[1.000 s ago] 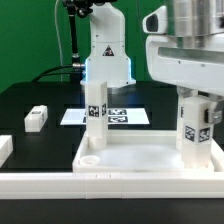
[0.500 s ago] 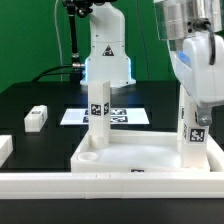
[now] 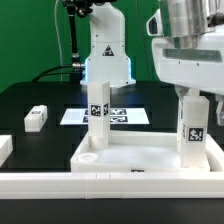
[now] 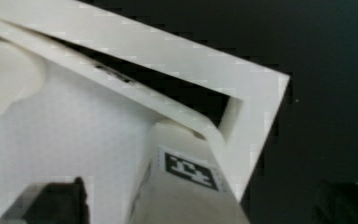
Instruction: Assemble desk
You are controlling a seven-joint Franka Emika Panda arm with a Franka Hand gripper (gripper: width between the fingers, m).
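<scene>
- Gripper (image 3: 195,93) sits on top of the right leg (image 3: 193,125); I cannot tell if it clamps or is loose.
- Desk top (image 3: 150,160) lies by the front rail (image 3: 60,183), three legs upright in corners.
- I judge: keep the leg vertical while twisting, w/o side push.
- Loose leg (image 3: 36,118) waits on the exterior view's left.

White desk top (image 3: 140,158) lies flat — three tagged legs (image 3: 97,112) upright, one loose leg (image 3: 36,118) apart.

Green backdrop (image 3: 30,40), black table (image 3: 40,100)
</scene>
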